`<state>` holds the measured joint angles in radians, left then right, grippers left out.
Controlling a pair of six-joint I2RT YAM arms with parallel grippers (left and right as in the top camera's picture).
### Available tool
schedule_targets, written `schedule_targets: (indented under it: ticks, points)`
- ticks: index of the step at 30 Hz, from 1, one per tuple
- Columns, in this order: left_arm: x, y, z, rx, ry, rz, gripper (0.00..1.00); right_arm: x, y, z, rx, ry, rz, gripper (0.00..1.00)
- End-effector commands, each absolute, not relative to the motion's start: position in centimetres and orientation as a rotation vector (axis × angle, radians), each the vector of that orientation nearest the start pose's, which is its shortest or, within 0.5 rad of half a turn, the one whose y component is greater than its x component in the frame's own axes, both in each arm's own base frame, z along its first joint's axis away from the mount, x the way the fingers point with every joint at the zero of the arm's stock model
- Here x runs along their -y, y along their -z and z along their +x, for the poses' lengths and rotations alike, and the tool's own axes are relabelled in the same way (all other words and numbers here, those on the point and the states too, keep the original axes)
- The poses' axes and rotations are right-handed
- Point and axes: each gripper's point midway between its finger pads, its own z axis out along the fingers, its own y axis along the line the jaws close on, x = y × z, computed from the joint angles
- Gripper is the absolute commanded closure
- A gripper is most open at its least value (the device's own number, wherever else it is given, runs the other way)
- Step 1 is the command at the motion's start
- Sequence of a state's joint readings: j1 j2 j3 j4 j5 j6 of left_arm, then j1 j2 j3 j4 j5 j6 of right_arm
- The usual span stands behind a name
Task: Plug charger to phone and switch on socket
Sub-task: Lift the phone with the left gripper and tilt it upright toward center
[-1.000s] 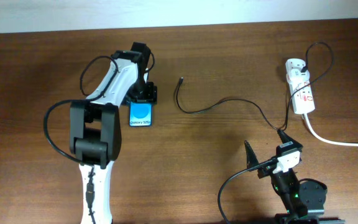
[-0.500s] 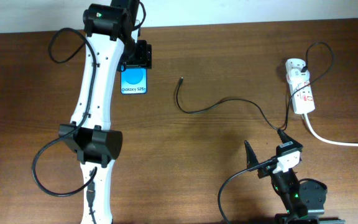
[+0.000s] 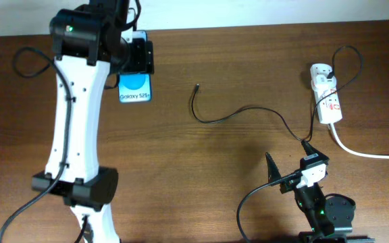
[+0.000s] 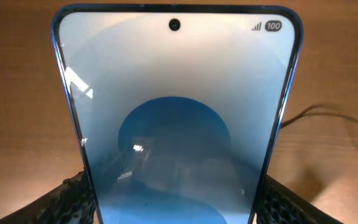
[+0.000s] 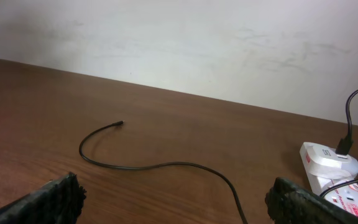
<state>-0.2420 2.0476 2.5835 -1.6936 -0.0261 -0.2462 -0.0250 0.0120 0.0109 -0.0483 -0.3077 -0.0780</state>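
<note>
Brown wood table (image 3: 181,175). Left of centre the left gripper (image 3: 139,57) is clamped on the phone (image 3: 135,86). In the left wrist view both pads (image 4: 67,200) press the phone's long edges near its lower end. Screen faces up, blue circle graphic and "Galaxy S25" text readable from overhead. The phone is clear of the wood.

Right of the phone and well apart from it, the connector tip (image 3: 196,86) of the charger (image 3: 235,112) lies loose on the table, touching nothing. The black cable curves from there toward the right, runs just beside the right arm, then loops up to the socket.

The right gripper (image 3: 290,174) sits near the front edge, right of centre. Its jaws are wide apart and hold nothing, with both fingertips (image 5: 48,202) at the wrist frame corners.

The socket (image 3: 326,94) lies far right, charger plug (image 3: 333,69) seated in its far end. Switch position is too small to read. The white cord (image 3: 363,152) trails off right.
</note>
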Motion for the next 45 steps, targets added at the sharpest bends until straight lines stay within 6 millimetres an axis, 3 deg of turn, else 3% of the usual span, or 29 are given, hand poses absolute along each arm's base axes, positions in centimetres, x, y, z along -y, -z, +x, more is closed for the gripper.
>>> schedule_targets:
  ticks: [1, 3, 7, 11, 13, 15, 17, 21, 26, 29, 32, 39, 41, 45]
  points:
    - [7.5, -27.9, 38.2, -2.819, -0.013, -0.186, 1.0, -4.9, -16.2, 23.9, -1.599, -0.188, -0.285, 0.02]
    - [7.5, -25.4, 37.4, -2.888, -0.03, -0.206, 1.0, -4.9, -16.2, 23.9, -1.599, -0.188, -0.285, 0.02]
    - [9.1, -19.3, 37.9, -2.968, 0.069, -0.2, 1.0, -4.9, -16.2, 23.9, -1.6, -0.188, -0.285, 0.02]
    - [10.1, -15.0, 37.0, -3.046, 0.166, -0.212, 1.0, -4.9, -16.2, 23.9, -1.599, -0.188, -0.285, 0.02]
    - [9.5, -13.1, 37.0, -3.064, 0.332, -0.449, 1.0, -4.9, -16.2, 23.9, -1.599, -0.188, -0.285, 0.02]
    - [7.8, -12.3, 36.9, -3.043, 0.355, -0.723, 1.0, -4.9, -16.2, 23.9, -1.6, -0.188, -0.285, 0.02]
    - [7.2, -12.5, 36.9, -2.991, 0.418, -1.01, 1.0, -4.9, -16.2, 23.9, -1.6, -0.188, -0.285, 0.02]
    - [9.1, -13.1, 36.7, -2.904, 0.584, -1.402, 1.0, -4.9, -16.2, 23.9, -1.599, -0.188, -0.285, 0.02]
    - [11.5, -14.3, 36.8, -2.914, 0.831, -1.419, 1.0, -4.9, -16.2, 23.9, -1.599, -0.188, -0.285, 0.02]
    - [11.5, -14.4, 37.4, -2.896, 0.844, -1.399, 1.0, -4.9, -16.2, 23.9, -1.6, -0.188, -0.285, 0.02]
    - [11.6, -14.5, 37.3, -2.871, 0.849, -1.491, 1.0, -4.9, -16.2, 23.9, -1.6, -0.188, -0.285, 0.02]
    - [15.6, -18.1, 36.7, -2.866, 1.359, -1.569, 1.0, -4.9, -16.2, 23.9, -1.6, -0.188, -0.285, 0.02]
    - [15.9, -19.5, 36.7, -2.835, 1.527, -1.58, 1.0, -4.9, -16.2, 23.9, -1.6, -0.188, -0.285, 0.02]
    - [15.0, -20.9, 36.7, -2.769, 1.687, -1.668, 1.0, -4.9, -16.2, 23.9, -1.599, -0.188, -0.285, 0.02]
